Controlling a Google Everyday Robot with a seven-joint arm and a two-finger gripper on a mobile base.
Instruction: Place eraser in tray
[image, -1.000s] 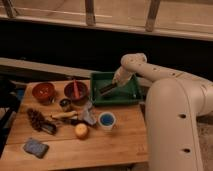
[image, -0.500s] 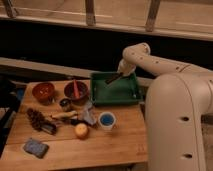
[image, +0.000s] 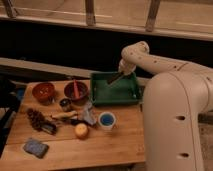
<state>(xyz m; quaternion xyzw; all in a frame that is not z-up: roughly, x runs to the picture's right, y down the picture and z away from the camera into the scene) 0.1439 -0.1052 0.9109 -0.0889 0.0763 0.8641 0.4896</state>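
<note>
Nearest the camera, bulky white robot body fills the right side; its white jointed arm (image: 150, 59) rises, bends at an elbow top centre-right & turns down-left toward the desk's far edge. The hand (image: 120, 73) hangs over the far right part of the green rectangular plastic tray (image: 134, 93), fingers together, no eraser seen in them. The dark fingers are tilted, tips pointing left-down, over the tray floor; can't tell if they touch.

No readable writing or labels anywhere.

Wooden slatted desk (image: 105, 150), front to back: blue-grey rectangular pad (image: 35, 147) at front-left corner; round yellow-orange fruit-like ball (image: 81, 130) near the middle; small white cup w/ blue inside (image: 106, 120) just right of it; dark brown pine cone (image: 36, 119) at left. Mid-desk clutter of small items, too blurred to name. Further back, two round reddish-brown bowls: left bowl (image: 43, 92) looks empty, right bowl (image: 75, 91) has a reddish stick-like thing in it. Tray sits right of the bowls, at the desk's far side.
</note>
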